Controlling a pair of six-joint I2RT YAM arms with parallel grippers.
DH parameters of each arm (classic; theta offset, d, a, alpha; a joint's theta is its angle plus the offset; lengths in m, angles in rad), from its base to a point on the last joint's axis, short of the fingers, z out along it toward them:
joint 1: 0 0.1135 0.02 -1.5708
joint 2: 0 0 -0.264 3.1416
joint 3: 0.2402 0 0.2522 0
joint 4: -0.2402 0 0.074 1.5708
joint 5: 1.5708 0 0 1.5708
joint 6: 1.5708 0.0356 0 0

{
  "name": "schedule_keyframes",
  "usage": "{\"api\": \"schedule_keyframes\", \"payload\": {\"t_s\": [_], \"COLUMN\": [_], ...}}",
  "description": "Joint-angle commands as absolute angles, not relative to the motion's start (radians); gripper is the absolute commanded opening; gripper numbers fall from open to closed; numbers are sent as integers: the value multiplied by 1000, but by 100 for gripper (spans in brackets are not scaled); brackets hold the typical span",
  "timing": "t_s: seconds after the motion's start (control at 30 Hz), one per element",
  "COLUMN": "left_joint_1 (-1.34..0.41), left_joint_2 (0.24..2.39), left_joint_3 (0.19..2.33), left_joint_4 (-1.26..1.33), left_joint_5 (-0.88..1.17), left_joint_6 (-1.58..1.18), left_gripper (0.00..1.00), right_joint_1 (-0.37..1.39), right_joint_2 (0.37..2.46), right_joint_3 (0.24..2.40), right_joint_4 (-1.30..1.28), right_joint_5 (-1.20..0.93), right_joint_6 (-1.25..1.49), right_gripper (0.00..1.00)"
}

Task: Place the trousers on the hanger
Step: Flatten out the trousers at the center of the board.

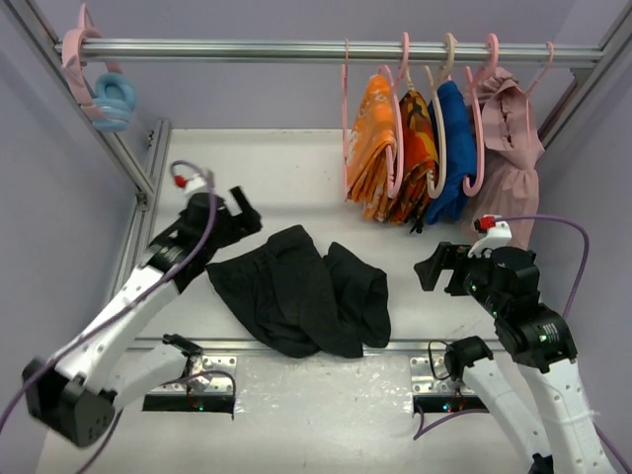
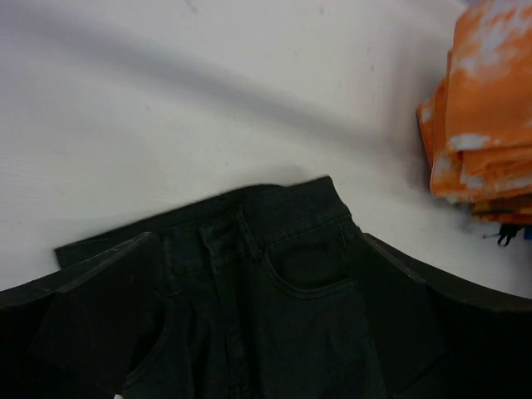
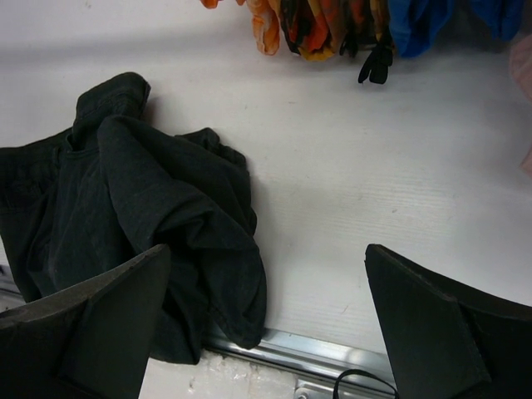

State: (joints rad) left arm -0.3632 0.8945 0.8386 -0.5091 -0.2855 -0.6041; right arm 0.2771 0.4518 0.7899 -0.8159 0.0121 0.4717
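Trousers (image 1: 301, 291) lay crumpled on the table (image 1: 296, 168) between both arms in the top view; the hanger (image 1: 346, 128) hung on the rail (image 1: 296, 47). In the left wrist view, the left gripper (image 2: 256, 241) stood with jaws spread over the waistband. In the right wrist view, the right gripper (image 3: 266, 249) stood with jaws spread, the trousers lying by its left finger.

Bright, even light; soft shadows; left wrist view blurry.

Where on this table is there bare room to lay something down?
Bare white tabletop lies behind the crumpled black fabric trousers, back-left, and between them and the right claw. Crowded back-right, where orange patterned cloths and a blue garment hang low.
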Motion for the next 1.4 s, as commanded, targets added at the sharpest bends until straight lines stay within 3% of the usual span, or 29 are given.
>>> {"api": "schedule_keyframes", "payload": {"t_s": [0.0,0.2,0.43,0.47,0.5,0.53,0.57,0.67,0.77,0.83,0.93,1.0,1.17,1.3,1.33,1.37], "left_joint_1": [-539,-744,-816,-827,-834,-836,-836,-836,-836,-836,-836,-835,-836,-836,-836,-836], "left_joint_2": [1208,1576,1855,1886,1903,1910,1910,1887,1840,1812,1780,1756,1655,1473,1440,1409], "left_joint_3": [937,1156,1392,1406,1407,1402,1396,1376,1374,1366,1344,1342,1390,1463,1474,1477], "left_joint_4": [-403,-430,-634,-661,-671,-677,-681,-708,-728,-722,-694,-702,-813,-955,-972,-977], "left_joint_5": [-306,-443,-587,-606,-618,-626,-632,-663,-681,-673,-657,-676,-793,-899,-919,-922], "left_joint_6": [-721,-743,-762,-767,-770,-775,-783,-799,-788,-769,-740,-729,-737,-761,-765,-767], "left_gripper": [100,100,100,97,87,61,52,47,59,60,11,0,0,0,0,0], "right_joint_1": [274,273,273,273,273,273,273,273,273,274,274,275,273,273,275,275], "right_joint_2": [480,501,479,480,477,478,477,477,481,482,483,485,504,563,588,621], "right_joint_3": [771,746,711,708,707,706,706,706,703,699,690,689,671,565,541,519], "right_joint_4": [-756,-767,-735,-735,-733,-732,-729,-721,-714,-707,-697,-695,-666,-500,-407,-393], "right_joint_5": [-39,-102,-142,-141,-140,-138,-138,-145,-159,-166,-170,-172,-209,-500,-655,-667], "right_joint_6": [481,459,466,465,463,462,462,463,466,468,474,474,466,481,489,496], "right_gripper": [99,99,99,99,99,99,99,99,99,99,99,99,99,99,99,99]}}
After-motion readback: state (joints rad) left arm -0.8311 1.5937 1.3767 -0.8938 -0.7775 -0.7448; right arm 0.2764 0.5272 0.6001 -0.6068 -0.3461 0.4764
